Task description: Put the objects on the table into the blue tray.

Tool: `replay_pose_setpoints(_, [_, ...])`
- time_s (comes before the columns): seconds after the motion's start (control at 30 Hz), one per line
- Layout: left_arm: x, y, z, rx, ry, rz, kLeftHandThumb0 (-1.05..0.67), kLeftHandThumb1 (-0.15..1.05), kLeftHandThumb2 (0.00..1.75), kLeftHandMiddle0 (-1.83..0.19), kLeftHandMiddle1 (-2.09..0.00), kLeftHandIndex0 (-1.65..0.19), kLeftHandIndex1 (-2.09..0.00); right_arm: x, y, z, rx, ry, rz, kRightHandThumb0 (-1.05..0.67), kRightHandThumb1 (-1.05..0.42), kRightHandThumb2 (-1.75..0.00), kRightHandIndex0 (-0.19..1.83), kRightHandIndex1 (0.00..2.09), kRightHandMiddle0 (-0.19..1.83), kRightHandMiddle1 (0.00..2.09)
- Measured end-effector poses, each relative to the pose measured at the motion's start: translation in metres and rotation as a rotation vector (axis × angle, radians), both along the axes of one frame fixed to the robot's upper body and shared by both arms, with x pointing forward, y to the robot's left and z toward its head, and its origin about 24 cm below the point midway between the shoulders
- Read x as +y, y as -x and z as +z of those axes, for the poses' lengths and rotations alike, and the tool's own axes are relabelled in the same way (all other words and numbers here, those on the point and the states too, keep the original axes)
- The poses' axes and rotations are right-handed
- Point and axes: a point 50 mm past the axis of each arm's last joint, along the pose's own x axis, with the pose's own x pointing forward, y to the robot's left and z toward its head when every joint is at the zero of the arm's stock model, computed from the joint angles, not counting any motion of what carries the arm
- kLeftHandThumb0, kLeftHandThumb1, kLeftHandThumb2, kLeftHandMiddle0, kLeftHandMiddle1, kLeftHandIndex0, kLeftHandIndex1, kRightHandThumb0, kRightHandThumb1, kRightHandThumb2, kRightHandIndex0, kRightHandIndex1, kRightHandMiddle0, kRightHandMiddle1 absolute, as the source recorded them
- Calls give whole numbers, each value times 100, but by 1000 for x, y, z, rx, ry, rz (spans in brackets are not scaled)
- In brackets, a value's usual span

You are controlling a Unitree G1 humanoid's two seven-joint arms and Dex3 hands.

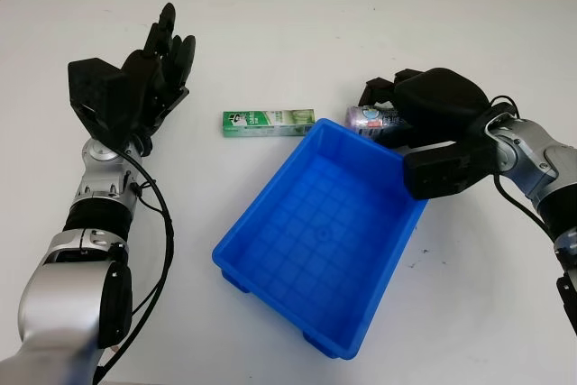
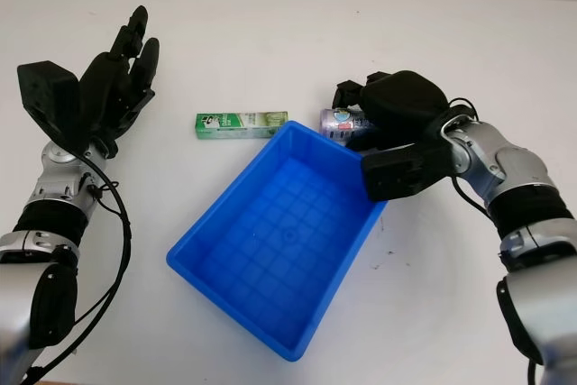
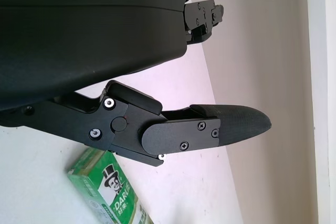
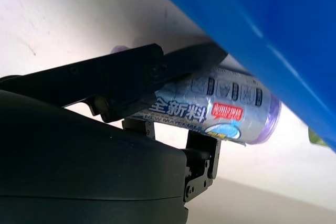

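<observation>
A blue tray sits empty in the middle of the white table. Just beyond its far left corner a green toothpaste box lies flat; the left wrist view catches one end of the box. A purple and silver roll of plastic bags lies on its side against the tray's far rim. My right hand comes over it from the right with its fingers curled around the roll. My left hand is held up open at the far left, well left of the box, holding nothing.
The tray's blue wall stands right against the roll and the right hand. White table stretches bare behind the objects and to both sides of the tray.
</observation>
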Motion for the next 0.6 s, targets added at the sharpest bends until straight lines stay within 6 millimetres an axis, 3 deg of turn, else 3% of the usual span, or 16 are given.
replay_pose_setpoints(0.17, [0, 0, 0, 0, -4, 1, -81, 105, 53, 16, -5, 16, -5, -4, 0, 23, -139, -155, -12, -45, -104, -10, 85, 209, 58, 209])
replay_pose_setpoints(0.3, [0, 0, 0, 1, -6, -2, -81, 105, 53, 14, -6, 15, -6, -5, 5, 73, -275, -388, -4, -43, -105, -12, 90, 209, 65, 209])
replay_pose_setpoints(0.4, [0, 0, 0, 3, -6, -1, -81, 105, 52, 15, -5, 15, -6, 2, 16, 105, -356, -513, 67, -43, -105, -9, 103, 209, 81, 209])
replay_pose_setpoints(0.5, [-1, 0, -1, 5, -7, -2, -81, 105, 53, 15, -5, 15, -5, 16, 30, 124, -391, -601, 155, -44, -105, -10, 101, 209, 77, 209])
replay_pose_setpoints(0.6, [-1, 0, -1, 6, -11, -2, -80, 105, 54, 15, -5, 16, -5, 29, 45, 128, -321, -673, 248, -41, -105, -13, 95, 209, 66, 209])
